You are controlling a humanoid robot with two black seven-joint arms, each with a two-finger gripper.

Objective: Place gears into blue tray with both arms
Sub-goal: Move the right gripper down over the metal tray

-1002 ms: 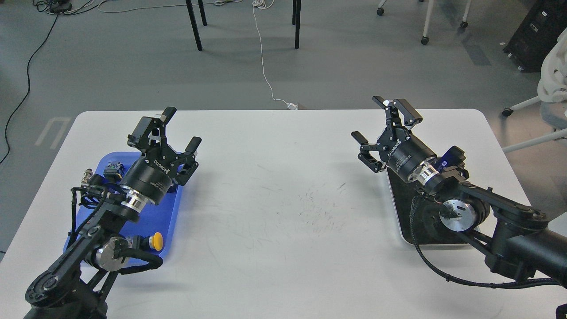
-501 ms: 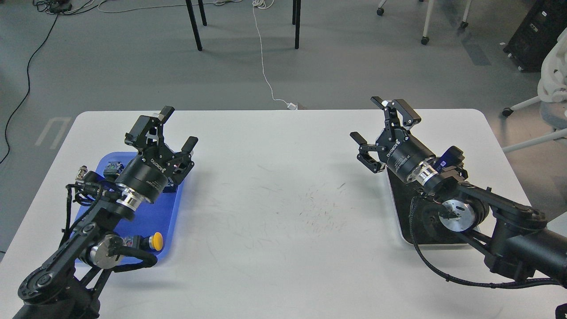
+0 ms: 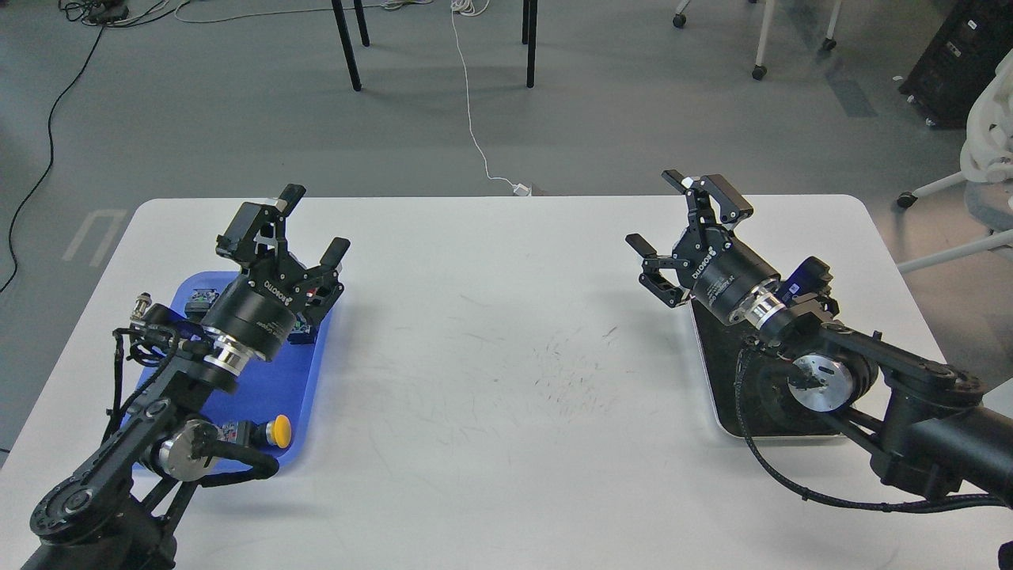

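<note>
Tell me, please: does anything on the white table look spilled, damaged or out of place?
Nothing stands out. The bright-blue plastic tray and the steel tray with dark inside lie flat; the table shows only faint scuffs.

- The table fills the near scene; floor and chair legs lie beyond its far edge.
- The blue tray lies on the table's left side, the steel tray on its right, well apart.
- A push-button lies in the blue tray's near right corner.
- The left gripper hangs over the blue tray's far end, the right gripper over the steel tray's far left corner.
</note>
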